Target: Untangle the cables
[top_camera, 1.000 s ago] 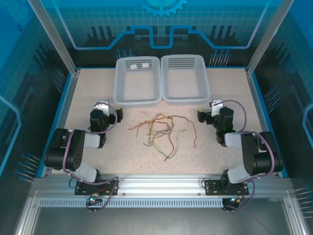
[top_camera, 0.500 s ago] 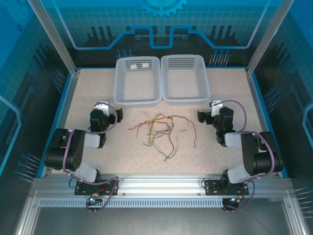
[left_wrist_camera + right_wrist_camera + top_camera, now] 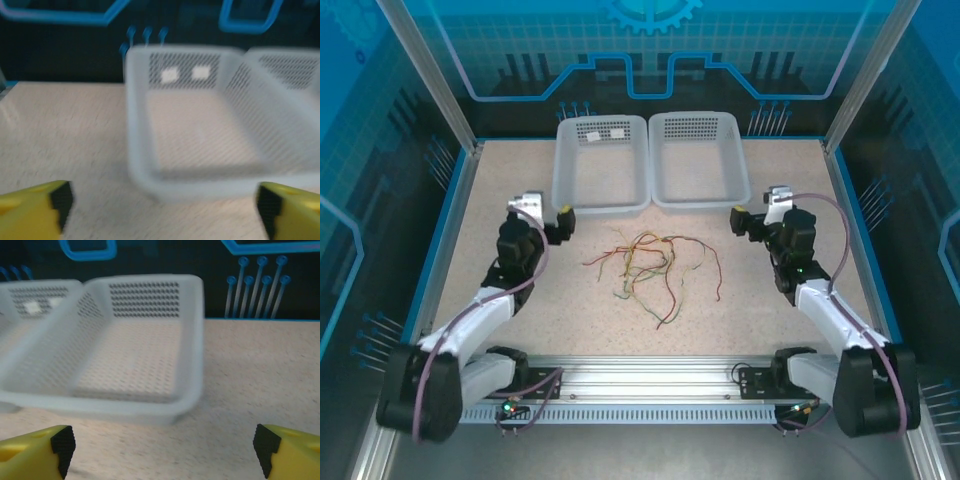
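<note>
both arms extended forward | left claw [image 3: 562, 222] spread | right claw [image 3: 737, 222] spread | cables [image 3: 650, 262] tangled between them

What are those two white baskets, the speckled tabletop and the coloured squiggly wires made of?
The left basket and right basket look like matte white moulded plastic, with thin perforated walls. The tabletop looks like beige speckled laminate or stone-look board; which is unclear. The cables seem thin plastic-sheathed wires, red, yellow, green and orange, limp and wavy.
</note>
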